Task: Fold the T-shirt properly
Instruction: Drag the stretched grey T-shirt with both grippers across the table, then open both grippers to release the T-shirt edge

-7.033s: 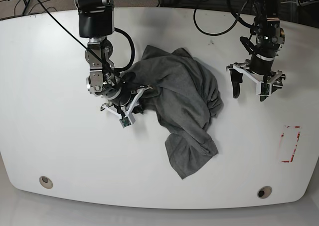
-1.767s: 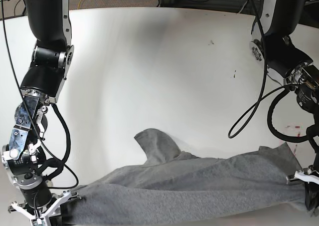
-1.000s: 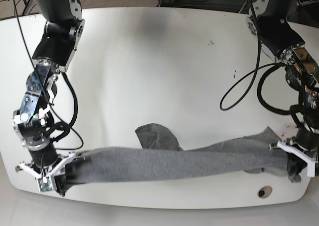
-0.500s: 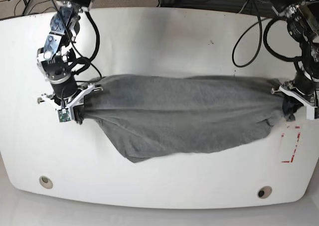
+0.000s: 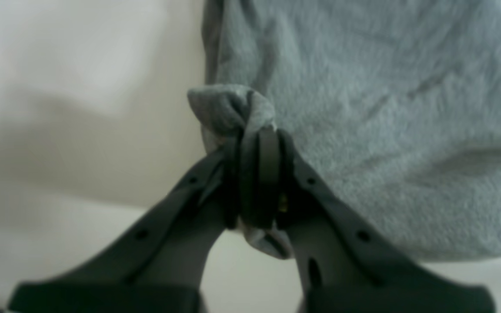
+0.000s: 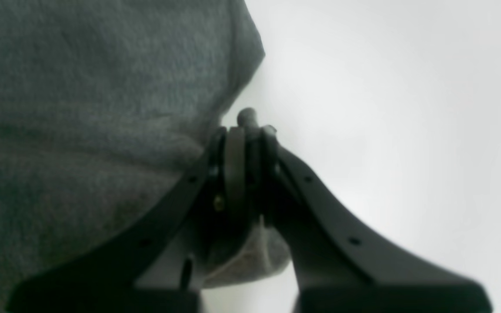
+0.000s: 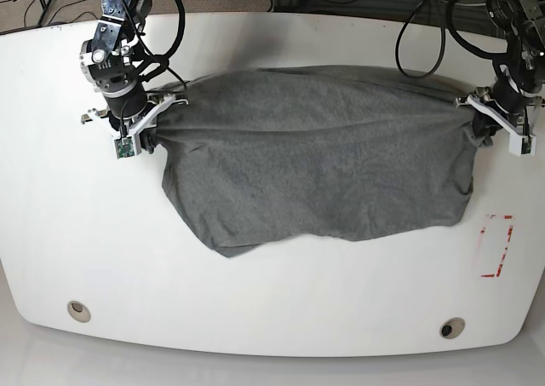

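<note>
The grey T-shirt (image 7: 315, 160) hangs stretched between my two grippers over the white table (image 7: 272, 318), its lower edge drooping toward the front left. In the base view my left gripper (image 7: 488, 135) pinches the shirt's right end and my right gripper (image 7: 143, 139) pinches its left end. The left wrist view shows the left gripper (image 5: 257, 137) shut on a bunched fold of the shirt (image 5: 363, 108). In the right wrist view the right gripper (image 6: 244, 130) is shut on a corner of the shirt (image 6: 81, 108).
A red tape rectangle (image 7: 496, 245) marks the table at the right. Two round holes (image 7: 78, 310) (image 7: 452, 327) sit near the front edge. Black cables (image 7: 426, 37) loop at the back right, close to the left arm.
Both grippers carried the shirt from near the front edge toward the back of the table. The cloth went from a tight band to a broad spread sheet.
</note>
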`<state>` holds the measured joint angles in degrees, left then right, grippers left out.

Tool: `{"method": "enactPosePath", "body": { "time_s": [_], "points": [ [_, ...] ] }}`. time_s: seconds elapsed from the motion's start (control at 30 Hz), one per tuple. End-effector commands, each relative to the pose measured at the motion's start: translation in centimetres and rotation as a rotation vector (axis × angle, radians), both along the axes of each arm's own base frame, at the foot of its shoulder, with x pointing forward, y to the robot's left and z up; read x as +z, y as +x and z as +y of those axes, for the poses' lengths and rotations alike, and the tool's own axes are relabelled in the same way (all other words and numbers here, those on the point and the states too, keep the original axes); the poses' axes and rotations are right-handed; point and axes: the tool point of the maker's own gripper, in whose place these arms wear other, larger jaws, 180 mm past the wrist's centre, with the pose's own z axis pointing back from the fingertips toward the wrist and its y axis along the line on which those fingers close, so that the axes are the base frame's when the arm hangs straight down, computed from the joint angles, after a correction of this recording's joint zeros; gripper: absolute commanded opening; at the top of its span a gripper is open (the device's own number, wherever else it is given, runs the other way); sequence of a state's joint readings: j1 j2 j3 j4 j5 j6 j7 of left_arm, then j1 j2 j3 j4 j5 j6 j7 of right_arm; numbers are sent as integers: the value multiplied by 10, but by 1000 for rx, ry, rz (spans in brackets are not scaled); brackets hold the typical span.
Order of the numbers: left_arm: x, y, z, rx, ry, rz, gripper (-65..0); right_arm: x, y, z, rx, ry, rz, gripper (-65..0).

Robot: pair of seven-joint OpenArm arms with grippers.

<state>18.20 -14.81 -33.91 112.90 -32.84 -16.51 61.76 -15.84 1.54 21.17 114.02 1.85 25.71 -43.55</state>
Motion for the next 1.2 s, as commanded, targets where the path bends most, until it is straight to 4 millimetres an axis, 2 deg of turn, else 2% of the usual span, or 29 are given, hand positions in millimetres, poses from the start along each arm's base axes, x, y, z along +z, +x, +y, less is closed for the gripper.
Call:
{"method": "enactPosePath", "body": {
  "time_s": [0.0, 0.43, 0.57, 0.9, 1.0, 1.07, 1.17],
  "points": [
    [7, -1, 5, -3, 23, -20, -650, 12, 4, 1, 1, 6, -53, -644],
    [-5, -20, 12, -6, 52, 47, -650, 0, -9, 2, -3, 9, -10, -644],
    [-7, -23, 16, 2, 79, 64, -650, -10, -17, 2, -5, 16, 25, -644],
    [-13, -32, 20, 4, 104, 98, -650, -19, -22, 1, -8, 18, 54, -634],
    [-16, -36, 20, 2, 105, 111, -650, -21, -23, 1, -11, 20, 60, -547],
    [-16, -36, 19, 0, 105, 113, -647, -23, -26, 1, -11, 19, 68, -458],
    [-19, -41, 21, -5, 111, 135, -549, -26, -32, 3, -9, 22, 82, -309]
  ]
}}
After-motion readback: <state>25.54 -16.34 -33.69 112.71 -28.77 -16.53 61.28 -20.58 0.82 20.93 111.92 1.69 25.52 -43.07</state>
